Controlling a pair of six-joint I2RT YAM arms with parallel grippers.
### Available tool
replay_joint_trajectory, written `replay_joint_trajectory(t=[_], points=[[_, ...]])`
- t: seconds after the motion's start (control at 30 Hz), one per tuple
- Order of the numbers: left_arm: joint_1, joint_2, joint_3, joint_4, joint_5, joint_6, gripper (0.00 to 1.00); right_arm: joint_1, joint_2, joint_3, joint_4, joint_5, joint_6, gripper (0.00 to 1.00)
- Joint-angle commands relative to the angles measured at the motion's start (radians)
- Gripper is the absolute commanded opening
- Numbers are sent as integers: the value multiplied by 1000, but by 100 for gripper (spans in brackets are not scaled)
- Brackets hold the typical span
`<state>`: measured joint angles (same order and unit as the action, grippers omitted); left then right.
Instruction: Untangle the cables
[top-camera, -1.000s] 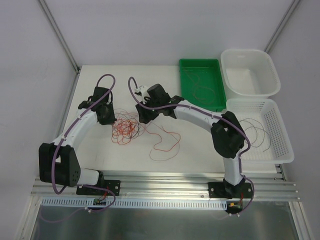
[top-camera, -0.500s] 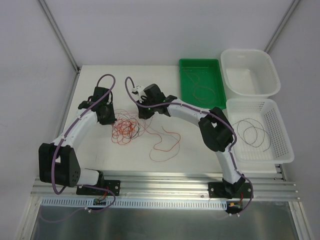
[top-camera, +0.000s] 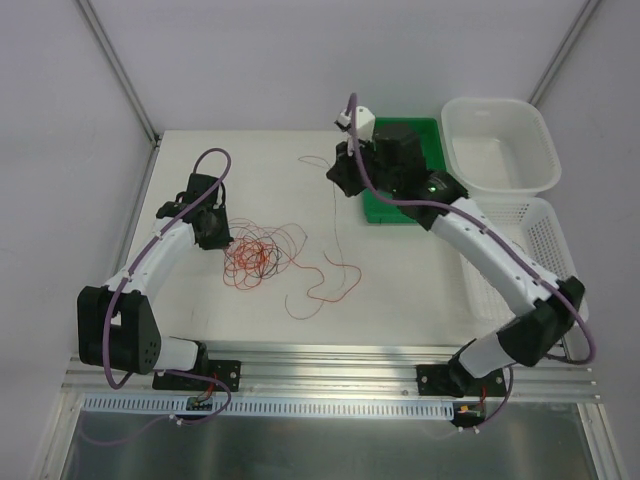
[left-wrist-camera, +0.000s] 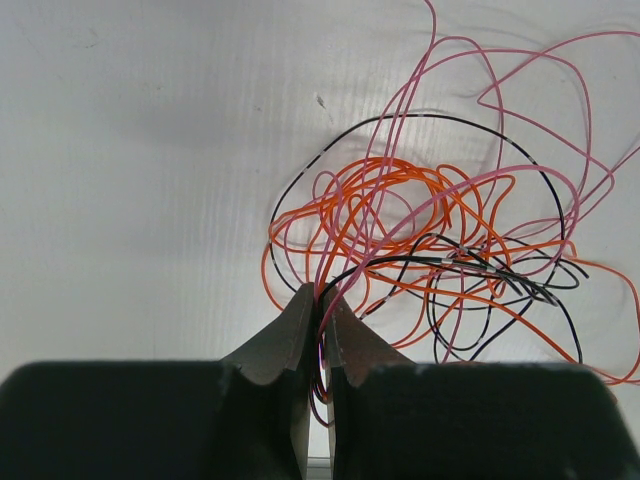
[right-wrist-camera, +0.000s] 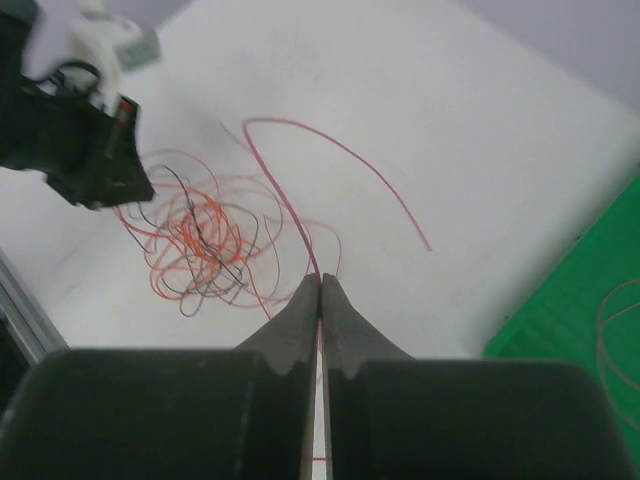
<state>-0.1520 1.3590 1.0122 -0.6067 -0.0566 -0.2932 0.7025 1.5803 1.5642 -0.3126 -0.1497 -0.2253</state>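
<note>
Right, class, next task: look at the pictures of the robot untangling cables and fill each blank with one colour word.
1. The left tool pinches the tangle of cables, whose strands are orange, pink and ____.
2. The right tool grips one red cable, and the tray beside it is ____.
3. At the table's right edge, the perforated basket and the tub are both ____.

Missing words: black; green; white.
</note>
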Motion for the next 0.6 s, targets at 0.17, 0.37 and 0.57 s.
replay_joint_trajectory(t=[0.17, 0.37, 0.57], points=[[-12, 20, -1, -2, -11, 31, 5, 6, -284, 171, -252, 127, -62, 1], [-14, 34, 2, -8, -20, 32, 6, 2, -384, 254, -258, 217, -77, 1], [-18, 31, -1, -8, 6, 32, 6, -32, -364, 237, -137, 403, -154, 1]])
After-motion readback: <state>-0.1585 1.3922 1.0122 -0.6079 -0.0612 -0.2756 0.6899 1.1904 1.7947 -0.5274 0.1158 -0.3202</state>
